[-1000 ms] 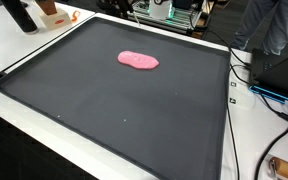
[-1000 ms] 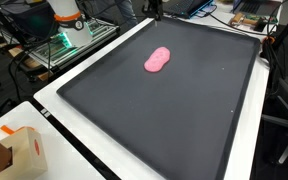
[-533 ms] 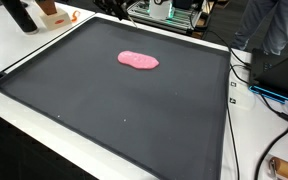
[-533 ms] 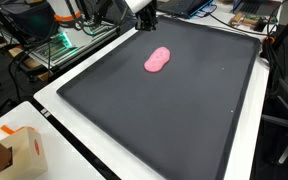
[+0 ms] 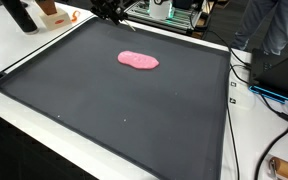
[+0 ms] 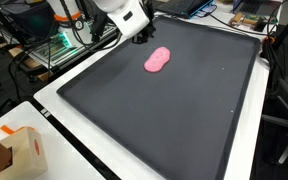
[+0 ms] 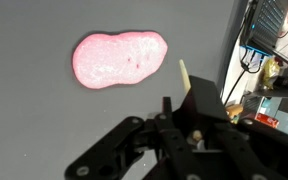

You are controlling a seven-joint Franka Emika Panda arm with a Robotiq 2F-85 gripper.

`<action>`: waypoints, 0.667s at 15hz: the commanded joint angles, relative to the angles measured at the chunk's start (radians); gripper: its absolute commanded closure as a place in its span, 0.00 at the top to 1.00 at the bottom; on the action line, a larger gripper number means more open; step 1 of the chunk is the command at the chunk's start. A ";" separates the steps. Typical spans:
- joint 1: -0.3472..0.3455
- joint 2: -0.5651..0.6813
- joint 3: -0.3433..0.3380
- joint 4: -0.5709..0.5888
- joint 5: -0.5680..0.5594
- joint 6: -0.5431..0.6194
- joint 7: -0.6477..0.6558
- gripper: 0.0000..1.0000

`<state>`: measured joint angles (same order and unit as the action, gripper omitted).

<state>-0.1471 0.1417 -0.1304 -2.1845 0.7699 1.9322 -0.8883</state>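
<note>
A: Pink blob (image 5: 138, 60) lies flat on the black mat (image 5: 104, 115), in its far half and well in from every edge. What's around it?

B: Plain mat on all sides. The gripper (image 6: 139, 37) hangs over the mat near a far corner, close to the blob (image 6: 157, 60) but apart from it, with bare mat between the two.

A: Gripper wide or narrow?

B: Narrow. The wrist view gives dark linkages and one pale stick (image 7: 183, 73) just off the blob's rounded end.

A: What differs between views?

B: In an exterior view the gripper (image 5: 110, 11) is only a dark shape at the top edge. In an exterior view the white arm housing (image 6: 122, 15) above it shows as well. A cardboard box (image 6: 19, 150) sits on the white worktop (image 6: 59, 100), well away from the mat. Cables (image 5: 246, 75) run along the mat's side.

A: Surface and room?

B: Matte black mat with a raised rim, on a white worktop. Behind it is lab clutter, including an electronics rack (image 6: 69, 40) lit green.
</note>
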 commanded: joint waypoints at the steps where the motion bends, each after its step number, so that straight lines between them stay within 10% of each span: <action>1: -0.035 0.055 -0.001 0.034 0.035 -0.035 -0.041 0.06; 10: -0.067 0.128 0.003 0.048 0.021 -0.002 -0.040 0.06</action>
<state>-0.1984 0.2432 -0.1309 -2.1464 0.7770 1.9244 -0.9091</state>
